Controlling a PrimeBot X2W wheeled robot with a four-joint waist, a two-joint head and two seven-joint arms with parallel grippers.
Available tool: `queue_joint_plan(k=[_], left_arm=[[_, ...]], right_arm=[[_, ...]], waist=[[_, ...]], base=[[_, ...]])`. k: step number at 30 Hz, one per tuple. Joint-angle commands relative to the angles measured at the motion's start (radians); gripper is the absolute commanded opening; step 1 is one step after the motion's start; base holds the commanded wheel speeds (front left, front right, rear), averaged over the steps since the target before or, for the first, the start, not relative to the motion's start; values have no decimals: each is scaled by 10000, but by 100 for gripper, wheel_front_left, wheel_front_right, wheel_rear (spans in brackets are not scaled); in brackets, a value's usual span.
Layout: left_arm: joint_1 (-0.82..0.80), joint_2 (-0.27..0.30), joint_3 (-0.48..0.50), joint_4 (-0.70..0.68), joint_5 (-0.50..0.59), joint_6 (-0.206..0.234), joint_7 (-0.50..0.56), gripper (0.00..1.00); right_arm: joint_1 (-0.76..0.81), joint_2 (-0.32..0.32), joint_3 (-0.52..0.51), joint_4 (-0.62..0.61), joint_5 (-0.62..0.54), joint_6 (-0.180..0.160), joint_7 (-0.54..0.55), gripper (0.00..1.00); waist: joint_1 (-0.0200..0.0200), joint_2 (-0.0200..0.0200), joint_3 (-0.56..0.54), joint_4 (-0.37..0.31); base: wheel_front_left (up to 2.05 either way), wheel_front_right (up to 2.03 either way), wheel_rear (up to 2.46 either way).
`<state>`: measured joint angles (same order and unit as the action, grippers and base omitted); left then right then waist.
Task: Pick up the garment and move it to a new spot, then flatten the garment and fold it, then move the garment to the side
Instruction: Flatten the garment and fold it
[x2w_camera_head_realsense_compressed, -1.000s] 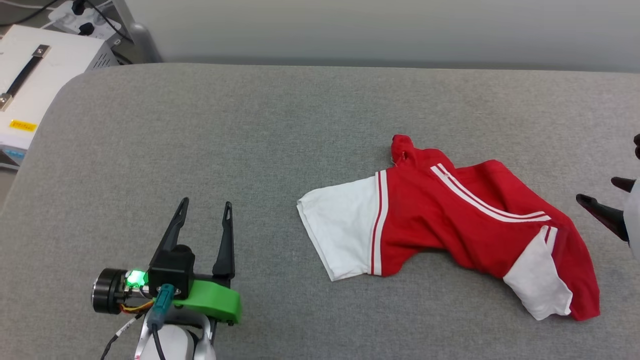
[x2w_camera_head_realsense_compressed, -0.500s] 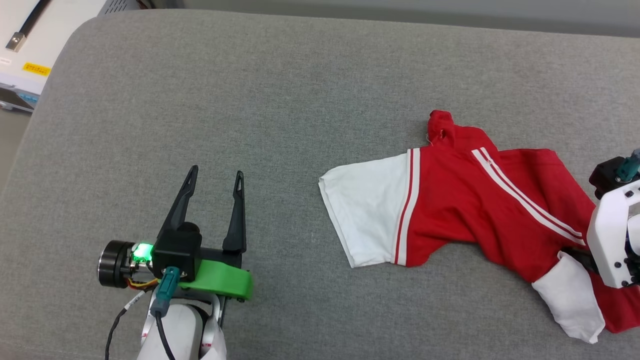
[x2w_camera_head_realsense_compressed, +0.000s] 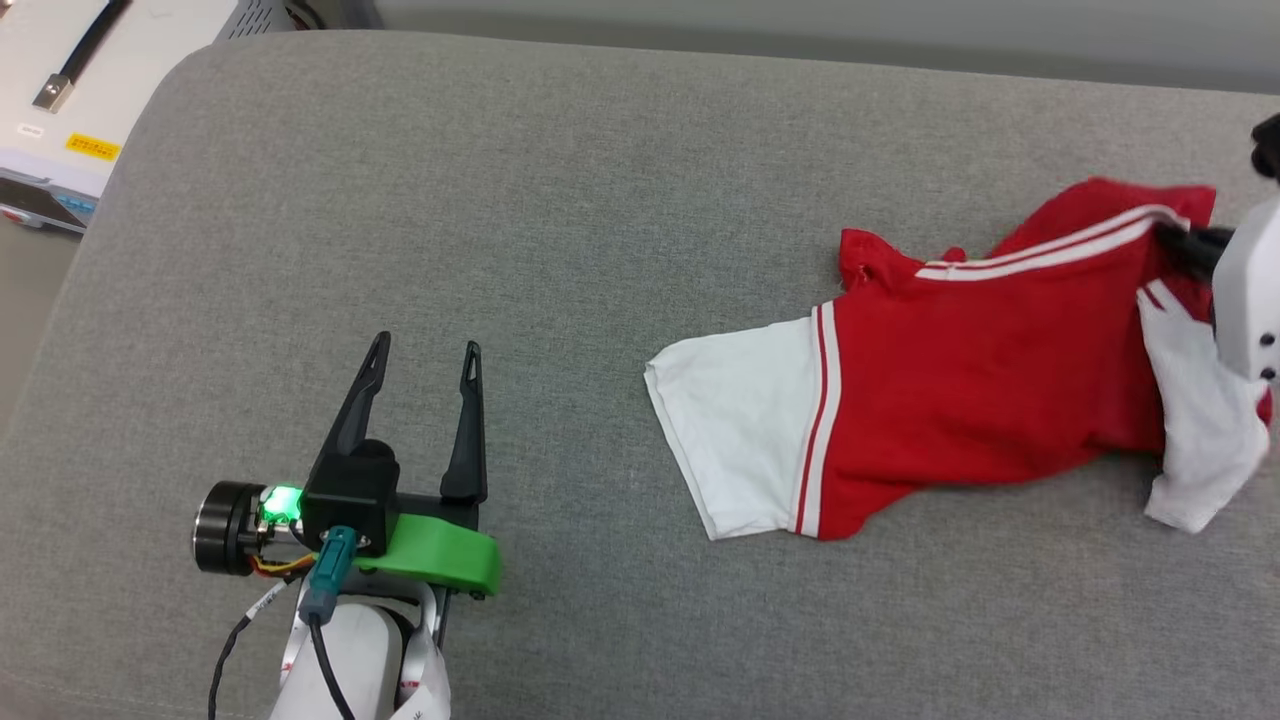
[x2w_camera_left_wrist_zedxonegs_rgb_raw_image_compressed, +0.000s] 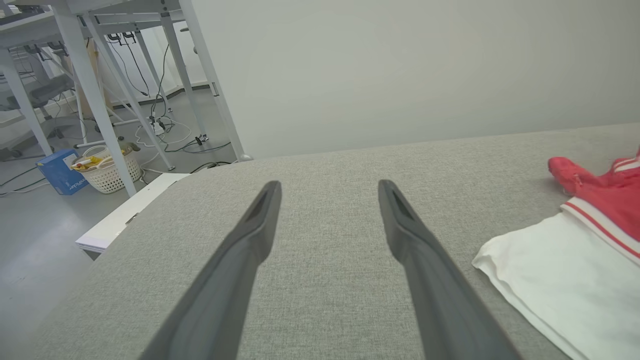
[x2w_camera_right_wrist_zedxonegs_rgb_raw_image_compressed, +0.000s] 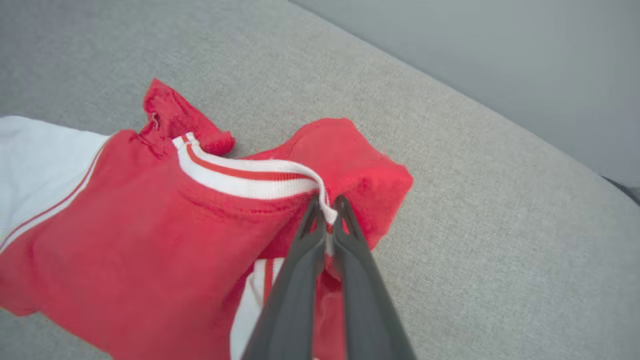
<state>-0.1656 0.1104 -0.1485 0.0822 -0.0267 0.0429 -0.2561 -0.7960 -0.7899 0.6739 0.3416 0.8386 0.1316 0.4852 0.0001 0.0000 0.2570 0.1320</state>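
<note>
The garment (x2w_camera_head_realsense_compressed: 980, 400) is a red T-shirt with white sleeves and striped trim, crumpled on the right of the grey table (x2w_camera_head_realsense_compressed: 600, 200). Its right end is lifted off the surface. My right gripper (x2w_camera_right_wrist_zedxonegs_rgb_raw_image_compressed: 327, 207) is shut on the garment (x2w_camera_right_wrist_zedxonegs_rgb_raw_image_compressed: 150, 225), pinching the striped trim at its raised end; in the head view that gripper (x2w_camera_head_realsense_compressed: 1180, 243) sits at the right edge. One white sleeve (x2w_camera_head_realsense_compressed: 740, 440) lies flat to the left, the other (x2w_camera_head_realsense_compressed: 1195, 420) hangs by the right arm. My left gripper (x2w_camera_head_realsense_compressed: 420, 365) stands open over bare table at the lower left, far from the garment (x2w_camera_left_wrist_zedxonegs_rgb_raw_image_compressed: 600, 210).
A white equipment box (x2w_camera_head_realsense_compressed: 70, 90) stands beyond the table's far left corner. In the left wrist view, table legs (x2w_camera_left_wrist_zedxonegs_rgb_raw_image_compressed: 95, 100), a white basket (x2w_camera_left_wrist_zedxonegs_rgb_raw_image_compressed: 107, 170) and a blue box (x2w_camera_left_wrist_zedxonegs_rgb_raw_image_compressed: 62, 170) are on the floor past the left edge. The grey wall (x2w_camera_left_wrist_zedxonegs_rgb_raw_image_compressed: 400, 65) runs behind.
My right gripper has come down onto the garment's right end, shut on the striped trim and lifted that end up and back. The head camera shifted. The left arm stayed still.
</note>
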Motion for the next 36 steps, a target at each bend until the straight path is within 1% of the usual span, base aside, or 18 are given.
queue_joint_plan(k=[1, 4, 7, 11, 15, 18, 23, 29, 32, 36], left_arm=[[-34, -36, 55, 24, 35, 73, -57, 100], [45, -50, 95, 82, 21, 96, -57, 100], [169, -59, 116, 129, 22, 115, -57, 100], [405, -47, 160, 170, 25, 138, -57, 100], [693, -23, 210, 203, 15, 155, -57, 100], [955, -15, 227, 246, 16, 167, -57, 100], [1243, -43, 211, 311, 2, 171, -57, 100], [1422, -69, 197, 384, -4, 150, -57, 100], [1443, -67, 200, 419, 1, 128, -57, 100], [1486, -42, 247, 448, 1, 123, -57, 100]], right_arm=[[-344, -24, -56, 81, -114, -9, -347, 0], [-721, -136, 48, 152, -325, -9, -943, 0], [-745, -286, 226, 113, -445, -9, -1424, 0], [-163, -495, 565, -102, -475, -9, -2031, 0], [964, -748, 1029, -555, -560, -9, -2540, 0], [2084, -777, 1208, -897, -353, -9, -2861, 0], [3984, -853, 1118, -1121, -65, -9, -3276, 0], [6244, -605, 361, -853, 329, -9, -3825, 0], [7251, -241, -30, -559, 311, -9, -4093, 0], [8010, 285, -602, -382, 75, -9, -4477, 0]], waist=[[-1, 0, -90, -12], [-1, 0, -258, -48], [-1, 0, -455, -117], [-1, 0, -762, -274], [-1, 0, -1096, -489], [-1, 0, -1381, -668], [-1, 0, -1673, -883], [-1, 0, -1785, -1022], [-1, 0, -1799, -1012], [-1, 0, -1794, -1047]], base=[[0, 0, 0], [0, 0, 0], [0, 0, 0], [0, 0, 0], [0, 0, 0], [0, 0, 0], [0, 0, 0], [0, 0, 0], [0, 0, 0], [0, 0, 0]])
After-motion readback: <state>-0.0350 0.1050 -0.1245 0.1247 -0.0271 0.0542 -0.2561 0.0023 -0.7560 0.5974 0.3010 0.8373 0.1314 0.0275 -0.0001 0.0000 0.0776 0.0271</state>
